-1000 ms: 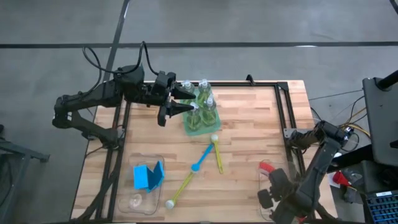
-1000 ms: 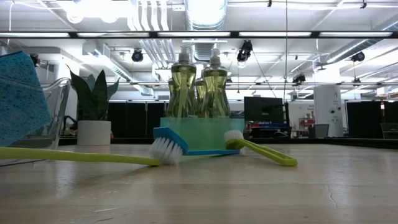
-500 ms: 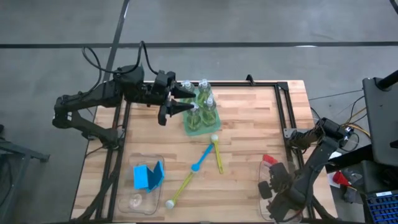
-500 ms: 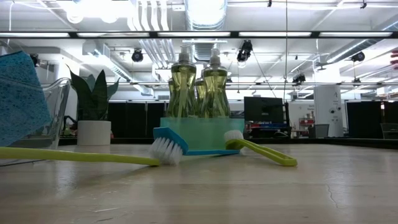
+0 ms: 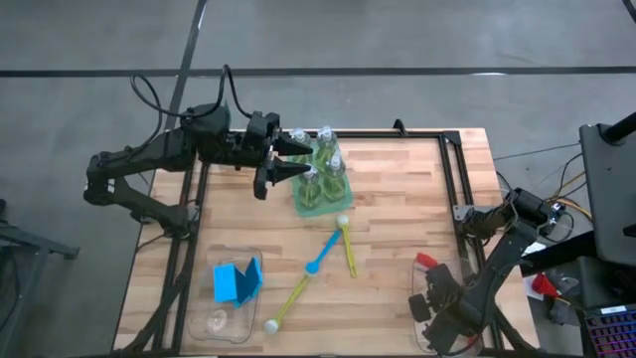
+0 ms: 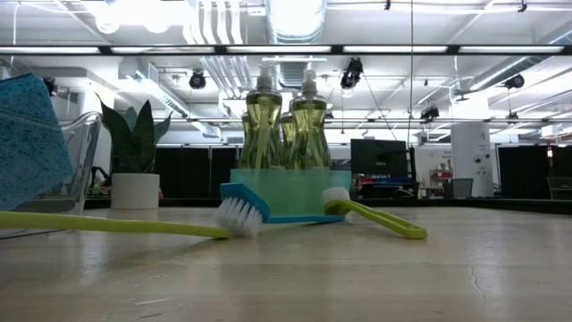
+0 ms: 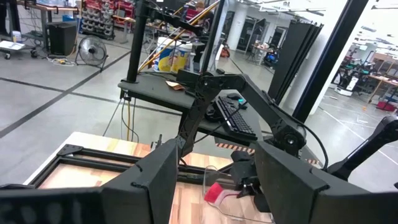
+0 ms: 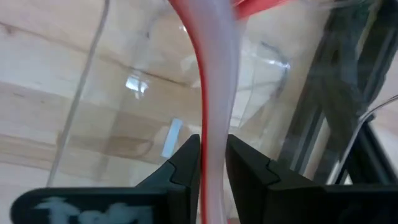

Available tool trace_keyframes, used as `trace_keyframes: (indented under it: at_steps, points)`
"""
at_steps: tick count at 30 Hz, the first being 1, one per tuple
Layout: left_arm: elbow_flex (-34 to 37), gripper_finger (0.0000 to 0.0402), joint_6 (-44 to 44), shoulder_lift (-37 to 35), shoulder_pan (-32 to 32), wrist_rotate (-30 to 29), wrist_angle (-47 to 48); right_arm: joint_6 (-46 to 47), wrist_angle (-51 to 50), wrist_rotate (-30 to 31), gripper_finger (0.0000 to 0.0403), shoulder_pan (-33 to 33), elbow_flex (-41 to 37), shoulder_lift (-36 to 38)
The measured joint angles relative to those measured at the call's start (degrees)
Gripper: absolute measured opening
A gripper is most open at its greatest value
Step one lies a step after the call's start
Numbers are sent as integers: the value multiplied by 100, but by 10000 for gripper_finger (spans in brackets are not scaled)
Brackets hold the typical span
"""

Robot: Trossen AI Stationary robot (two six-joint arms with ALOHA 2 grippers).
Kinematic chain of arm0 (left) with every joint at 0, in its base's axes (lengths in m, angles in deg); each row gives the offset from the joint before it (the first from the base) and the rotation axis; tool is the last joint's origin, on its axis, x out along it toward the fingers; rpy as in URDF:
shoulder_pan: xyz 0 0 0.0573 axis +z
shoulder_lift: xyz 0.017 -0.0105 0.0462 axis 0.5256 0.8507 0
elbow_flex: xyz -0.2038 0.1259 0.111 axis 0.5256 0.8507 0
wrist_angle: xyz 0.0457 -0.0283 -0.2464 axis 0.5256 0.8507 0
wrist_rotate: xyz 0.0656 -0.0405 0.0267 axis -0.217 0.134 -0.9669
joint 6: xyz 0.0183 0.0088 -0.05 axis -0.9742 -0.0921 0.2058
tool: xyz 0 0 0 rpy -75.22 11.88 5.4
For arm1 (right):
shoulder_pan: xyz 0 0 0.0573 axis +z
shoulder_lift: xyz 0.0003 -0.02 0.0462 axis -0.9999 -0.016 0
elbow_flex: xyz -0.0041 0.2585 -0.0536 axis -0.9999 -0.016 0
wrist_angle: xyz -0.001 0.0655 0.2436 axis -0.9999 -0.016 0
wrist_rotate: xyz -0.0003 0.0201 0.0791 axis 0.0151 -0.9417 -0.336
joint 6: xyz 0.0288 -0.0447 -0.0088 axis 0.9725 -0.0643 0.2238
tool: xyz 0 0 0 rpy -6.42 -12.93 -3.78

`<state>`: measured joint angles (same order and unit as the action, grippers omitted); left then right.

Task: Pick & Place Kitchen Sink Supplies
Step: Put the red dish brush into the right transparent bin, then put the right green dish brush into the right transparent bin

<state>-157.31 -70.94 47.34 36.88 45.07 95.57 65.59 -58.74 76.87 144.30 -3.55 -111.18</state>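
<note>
Four clear bottles of yellow-green liquid (image 5: 323, 164) (image 6: 284, 125) stand upright in a translucent green tray (image 5: 306, 204). My left gripper (image 5: 301, 159) (image 7: 214, 180) is open at the tray's left side, well above the bottle caps; it touches none. A blue brush (image 5: 320, 254) and two yellow-green brushes (image 5: 349, 247) (image 5: 288, 301) lie flat mid-table. Blue sponges (image 5: 237, 280) sit in a clear bin at the near left. My right gripper (image 5: 437, 298) (image 8: 213, 165) is shut on the red brush (image 5: 425, 261) at the near right. My right gripper pinches the red brush's pale handle (image 8: 214, 140) between its two fingers (image 8: 186, 167). The handle runs forward out of the fingertips, along them, to the red head (image 8: 261, 5). The brush points toward the table's far edge over a clear bin (image 8: 93, 93).
A second clear bin (image 5: 422, 298) sits under my right gripper at the near right corner. A small white-potted plant (image 6: 134, 161) shows at the left in the low view. A dark frame rail (image 5: 452, 189) runs along the table's right side. Bare wood lies between tray and right rail.
My right arm has shifted slightly over the near-right bin, carrying the red brush with it; its head sits a little nearer the far edge than a second ago.
</note>
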Motion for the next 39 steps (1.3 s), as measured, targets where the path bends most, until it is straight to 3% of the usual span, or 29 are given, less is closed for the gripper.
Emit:
trace_keyframes:
  at_steps: [8,20,26,32,39]
  points:
    - [0,206,-2,0,0,0,-7,-22,515,-67,101,0,-184,-2]
    - [0,206,0,0,0,15,-4,0,389,-24,132,-56,129,37]
    - [2,206,25,0,1,51,106,-88,-76,667,121,-235,708,109]
    - [2,206,49,0,0,52,122,-710,114,2110,105,-682,1319,151]
    - [2,206,532,-2,0,443,301,-1752,966,2235,89,-1721,1565,153]
